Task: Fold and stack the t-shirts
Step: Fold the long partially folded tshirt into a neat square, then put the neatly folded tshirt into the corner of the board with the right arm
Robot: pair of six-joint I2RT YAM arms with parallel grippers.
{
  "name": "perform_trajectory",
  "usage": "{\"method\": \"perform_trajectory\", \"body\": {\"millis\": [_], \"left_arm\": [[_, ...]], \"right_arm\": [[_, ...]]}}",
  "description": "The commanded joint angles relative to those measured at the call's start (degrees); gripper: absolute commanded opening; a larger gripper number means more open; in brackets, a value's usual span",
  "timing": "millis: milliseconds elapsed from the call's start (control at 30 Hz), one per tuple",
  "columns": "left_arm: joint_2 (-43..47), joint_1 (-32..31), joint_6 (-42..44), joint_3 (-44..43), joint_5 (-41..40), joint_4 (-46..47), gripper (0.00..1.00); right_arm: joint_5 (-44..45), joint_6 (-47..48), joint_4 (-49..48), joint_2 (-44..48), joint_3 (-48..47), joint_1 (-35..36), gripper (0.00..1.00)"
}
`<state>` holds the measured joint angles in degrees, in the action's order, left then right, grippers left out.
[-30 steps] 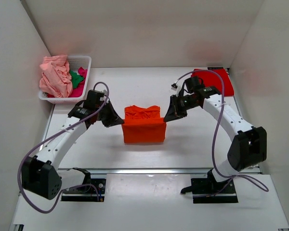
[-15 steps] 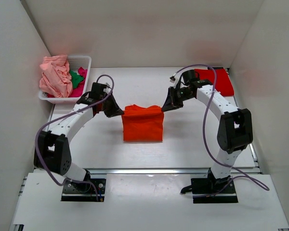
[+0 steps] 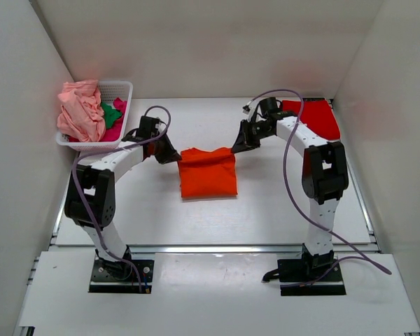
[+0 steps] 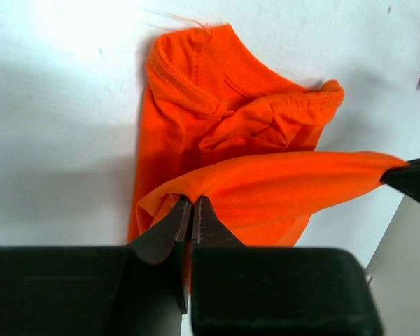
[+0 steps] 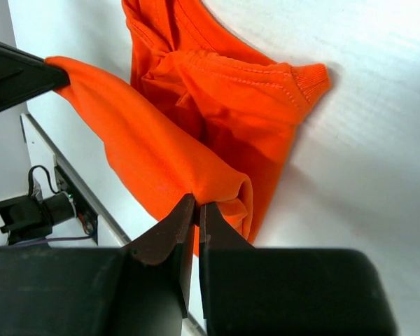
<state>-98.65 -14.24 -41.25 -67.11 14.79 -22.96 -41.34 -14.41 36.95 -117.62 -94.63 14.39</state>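
Both my claws are clenched on the orange shirt [image 3: 208,178]: left claw [image 4: 191,210] and right claw [image 5: 196,210] each pinch a corner, the fold taut between, over the worktop [image 3: 273,206].

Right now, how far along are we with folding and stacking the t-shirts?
Done: one red t-shirt lies folded at the far right corner of the table. In hand: the orange t-shirt, mid-table, partly folded; the left gripper and right gripper each pinch a corner of its raised flap. Left: finish this fold, stack it on the red one, then the pink t-shirt, green t-shirt and magenta t-shirt heaped in the white mesh basket.
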Motion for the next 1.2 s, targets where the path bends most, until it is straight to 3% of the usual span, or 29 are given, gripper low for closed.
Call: {"method": "perform_trajectory", "body": {"millis": [0,67,233,333,433,467,533,600,667,800,867,967,1033,1167], "left_arm": [[-1.1,1.32,0.21,-2.67,-3.01,3.53,0.11],[-1.8,2.02,-0.67,-2.24,-2.92,6.33,0.17],[-1.63,3.6,-6.28,2.41,-4.41,17.57,0.45],[-1.37,3.95,-9.79,4.35,-5.47,25.12,0.49],[-0.06,4.05,-12.44,5.85,-8.53,31.92,0.56],[0.39,3.87,-12.19,6.03,-8.98,32.53,0.58],[1.44,3.0,-10.61,5.85,-9.34,32.71,0.58],[2.75,2.29,-8.5,6.29,-8.9,34.11,0.57],[5.12,1.76,-5.69,8.65,-5.66,35.7,0.55],[6.28,-1.31,-2.43,9.54,-3.27,31.94,0.47],[5.32,-2.28,-1.64,9.98,-1.87,30.96,0.44],[2.86,-3.78,-1.9,9.54,-0.9,29.47,0.48],[0.93,-5.0,-1.81,9.19,-2.65,29.2,0.48],[-5.65,-4.83,-1.46,5.7,-6.96,28.5,0.48]], "right_arm": [[0.65,0.7,-5.21,-1.81,-2.92,-1.3,0.0],[-0.66,0.18,-7.58,-2.43,-2.66,-1.56,0.0],[-0.59,-3.07,-20.93,-2.35,1.55,-1.12,0.01],[0.29,-5.26,-29.36,-2.79,2.09,-1.12,0.05],[3.36,-8.6,-39.11,-2.87,3.66,-0.42,0.28],[3.9,-8.96,-41.58,-3.31,3.58,-0.42,0.4],[7.48,-9.23,-43.18,-3.66,2.87,-0.25,0.56],[8.3,-9.05,-44.85,-3.4,3.48,-0.68,0.6],[8.29,-8.79,-44.95,-2.88,3.92,-0.6,0.58],[7.94,-5.37,-41.61,-1.82,5.33,-1.04,0.43],[7.24,-4.05,-39.77,-0.77,6.81,-1.03,0.45],[6.54,-2.55,-38.8,1.6,11.11,-0.77,0.55],[6.89,-2.46,-37.84,3.18,14.28,-1.56,0.68],[7.33,-0.44,-31.26,4.33,15.88,-0.95,0.78]]}}
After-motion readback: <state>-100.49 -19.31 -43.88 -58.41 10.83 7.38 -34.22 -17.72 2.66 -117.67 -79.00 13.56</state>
